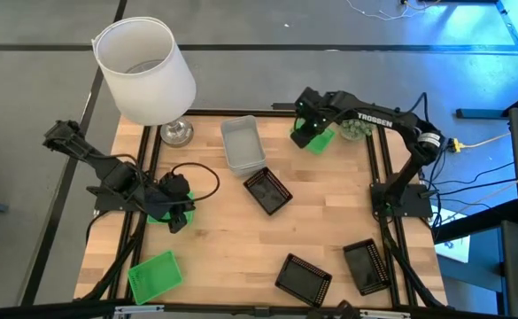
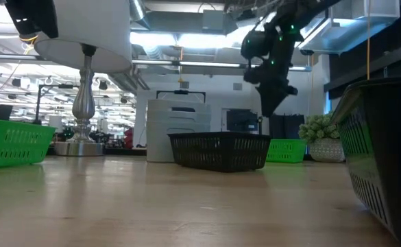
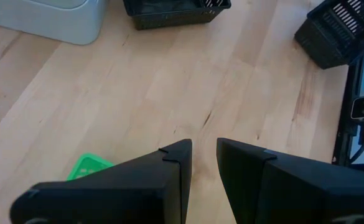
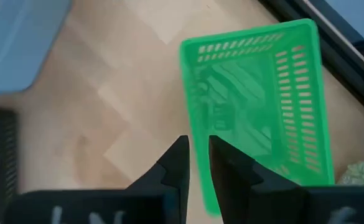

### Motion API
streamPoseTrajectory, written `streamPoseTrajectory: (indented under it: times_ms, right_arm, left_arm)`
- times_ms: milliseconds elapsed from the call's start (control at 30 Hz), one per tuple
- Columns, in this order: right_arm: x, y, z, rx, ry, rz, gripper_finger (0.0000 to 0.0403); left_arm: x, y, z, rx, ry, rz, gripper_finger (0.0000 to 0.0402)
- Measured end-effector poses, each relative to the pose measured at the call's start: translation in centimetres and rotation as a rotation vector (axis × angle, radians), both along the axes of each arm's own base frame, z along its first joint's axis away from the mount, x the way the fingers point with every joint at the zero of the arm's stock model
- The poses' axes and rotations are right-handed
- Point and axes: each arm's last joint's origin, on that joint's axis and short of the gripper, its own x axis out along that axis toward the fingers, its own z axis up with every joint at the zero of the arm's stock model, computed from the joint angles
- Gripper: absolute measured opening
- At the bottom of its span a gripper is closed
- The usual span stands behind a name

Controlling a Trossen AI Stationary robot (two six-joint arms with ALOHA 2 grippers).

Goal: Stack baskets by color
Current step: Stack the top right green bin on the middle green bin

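Three black baskets, three green baskets and stacked grey baskets on counter; right tool hovers narrowly parted over green, gripping nothing

The word "TROSSEN" stands in white letters on the right arm, in the upper right of the high view. No other writing appears legible; a marker pattern at the far right edge seems to carry no text.

Table: light wooden top in a black frame.
Green baskets: one at the near left corner, one at the left edge, one far right.
Grey-white basket: far middle.
Black baskets: one central, two near right.
Lamp: far left.
Small plant: far right corner.
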Motion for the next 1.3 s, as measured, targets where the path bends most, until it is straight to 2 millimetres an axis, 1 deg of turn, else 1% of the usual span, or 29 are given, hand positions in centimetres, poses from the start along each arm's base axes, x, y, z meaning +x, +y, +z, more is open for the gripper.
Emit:
streamPoseTrajectory:
  times_ms: [200, 300, 433, 567, 733, 833, 933, 1167, 1300]
  right_arm:
    - [-0.6, -0.8, -1.7, 0.001, -0.025, -0.002, 0.0061]
    - [-0.7, -0.8, -2.6, 0.049, -0.077, 0.019, 0.0061]
    - [-0.9, -0.6, -3.7, 0.065, -0.079, 0.022, 0.0061]
    - [-0.9, -0.6, -3.8, 0.066, -0.081, 0.016, 0.0054]
    - [-0.8, -0.6, -3.8, 0.062, -0.085, 0.019, 0.0018]
    - [-0.8, -0.6, -3.8, 0.068, -0.089, 0.022, 0.0009]
    - [-0.8, -0.5, -3.8, 0.083, -0.095, 0.025, 0.0021]
    - [-1.0, -0.5, -3.9, 0.073, -0.073, 0.017, 0.0083]
    - [-1.0, -0.5, -3.9, 0.044, -0.049, 0.011, 0.0091]
  left_arm:
    - [0.0, 0.0, 0.0, 0.000, 0.000, 0.000, 0.0066]
    - [0.0, 0.0, 0.0, 0.000, 0.000, 0.000, 0.0066]
    - [0.0, 0.0, 0.0, 0.001, 0.000, 0.001, 0.0066]
    - [0.0, 0.0, 0.0, 0.001, 0.000, 0.001, 0.0066]
    - [0.0, 0.0, 0.0, 0.001, 0.000, 0.001, 0.0066]
    - [0.0, 0.0, 0.0, 0.001, 0.000, 0.000, 0.0066]
    - [0.0, 0.0, 0.0, 0.001, 0.000, 0.000, 0.0066]
    - [0.0, 0.0, 0.0, 0.003, 0.000, -0.002, 0.0066]
    - [0.0, 0.0, 0.0, 0.003, 0.000, -0.002, 0.0066]
